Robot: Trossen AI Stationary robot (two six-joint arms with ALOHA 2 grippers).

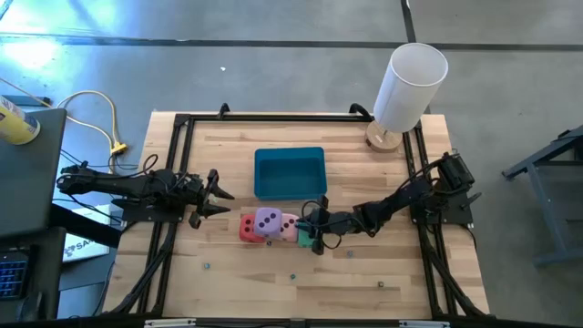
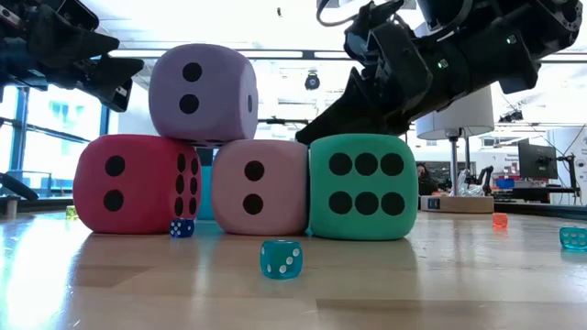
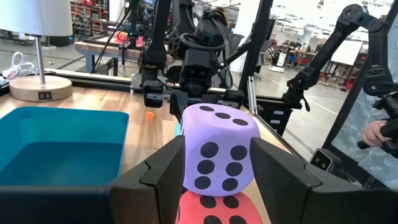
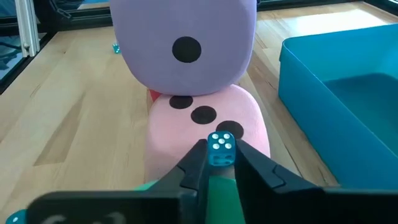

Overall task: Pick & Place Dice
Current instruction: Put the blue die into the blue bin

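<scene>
the right gripper (image 4: 219, 163) pinched a tiny teal die (image 4: 221, 148) between its fingers, just above the teal die (image 2: 364, 186). beside that sat the pink die (image 2: 260, 186) and the red die (image 2: 137, 182), in one row. the purple die (image 2: 203, 93) rested on top. the blue tray (image 1: 290, 172) lay just behind. the left gripper (image 1: 221, 197) hung open, empty, near the red die.

Two dark jointed arms — matte black angular gripper (image 4: 214, 163) fingers (image 3: 161, 171)

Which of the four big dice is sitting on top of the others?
The purple die: it rests on the red die and pink die; the others sit on the table.
</scene>
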